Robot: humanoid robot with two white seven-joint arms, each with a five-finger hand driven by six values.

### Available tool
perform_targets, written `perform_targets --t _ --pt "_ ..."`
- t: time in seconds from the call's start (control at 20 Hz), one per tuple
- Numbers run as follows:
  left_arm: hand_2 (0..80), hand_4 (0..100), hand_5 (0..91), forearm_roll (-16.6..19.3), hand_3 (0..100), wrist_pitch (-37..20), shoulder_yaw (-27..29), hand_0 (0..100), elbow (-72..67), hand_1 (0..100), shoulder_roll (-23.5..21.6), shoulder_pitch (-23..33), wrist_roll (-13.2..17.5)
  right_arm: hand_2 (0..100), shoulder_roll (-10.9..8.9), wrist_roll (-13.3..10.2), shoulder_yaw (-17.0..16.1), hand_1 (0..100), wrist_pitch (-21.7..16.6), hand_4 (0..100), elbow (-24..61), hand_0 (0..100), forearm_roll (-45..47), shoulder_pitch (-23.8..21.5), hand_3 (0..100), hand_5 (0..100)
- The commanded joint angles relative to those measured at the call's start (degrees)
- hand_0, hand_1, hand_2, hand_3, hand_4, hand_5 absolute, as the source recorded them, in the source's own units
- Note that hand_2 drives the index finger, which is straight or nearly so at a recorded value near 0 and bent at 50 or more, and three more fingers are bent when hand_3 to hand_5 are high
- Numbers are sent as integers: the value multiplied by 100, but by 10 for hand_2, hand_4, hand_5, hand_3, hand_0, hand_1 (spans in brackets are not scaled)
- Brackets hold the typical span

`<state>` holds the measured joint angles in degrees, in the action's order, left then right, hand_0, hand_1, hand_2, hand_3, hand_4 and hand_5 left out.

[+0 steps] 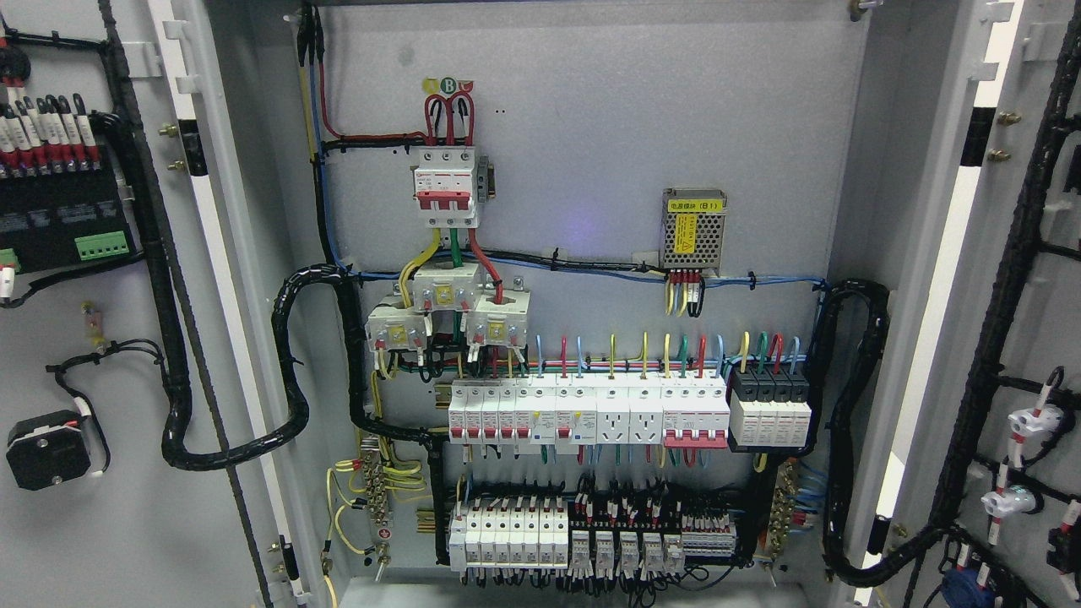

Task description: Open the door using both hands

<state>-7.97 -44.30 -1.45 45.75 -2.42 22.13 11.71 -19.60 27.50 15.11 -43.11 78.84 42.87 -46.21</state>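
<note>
Cabinet fully open: left door [101, 523] swung out at pic left w/ black wire loom and terminal blocks on its inner face, right door [1039, 338] swung out at pic right w/ cabling and small white parts on it. Between them the back panel [591, 127] shows a red-white main breaker [446, 186] up top, a mesh power supply [693, 228] to its right, and a breaker row [591, 414] lower down w/ colored wires. No robot hand in frame, so L/R hand state can't be told.
</note>
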Motion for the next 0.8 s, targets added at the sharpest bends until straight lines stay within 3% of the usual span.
perform_targets --t 0.0,0.2,0.4,0.55,0.65,0.75 --pt "0 0 0 41 0 -3243 -13 0 -3543 0 295 -647 -2 0 193 18 431 0 13 0 -2457 385 -42 -12 0 0" --pt "0 0 0 23 0 -2525 -13 0 -4424 0 401 -1139 -10 0 658 18 414 0 48 0 -4424 385 -734 857 0 0" --pt "0 0 0 -21 0 -647 74 0 -4829 0 436 -1718 -11 0 1326 10 361 0 66 0 -6770 385 -999 2060 0 0" --pt "0 0 0 -29 0 481 145 0 -4926 0 462 -2009 -11 0 1634 -25 361 0 153 0 -7750 385 -1166 2686 0 0" --pt "0 0 0 -29 0 957 145 0 -4917 0 462 -2046 -10 0 1714 -61 361 0 494 0 -7875 385 -1254 2854 0 0" --pt "0 0 0 -3 0 1308 145 0 -4874 0 480 -2046 -2 0 1732 -87 361 0 1152 0 -7875 385 -1369 2994 0 0"
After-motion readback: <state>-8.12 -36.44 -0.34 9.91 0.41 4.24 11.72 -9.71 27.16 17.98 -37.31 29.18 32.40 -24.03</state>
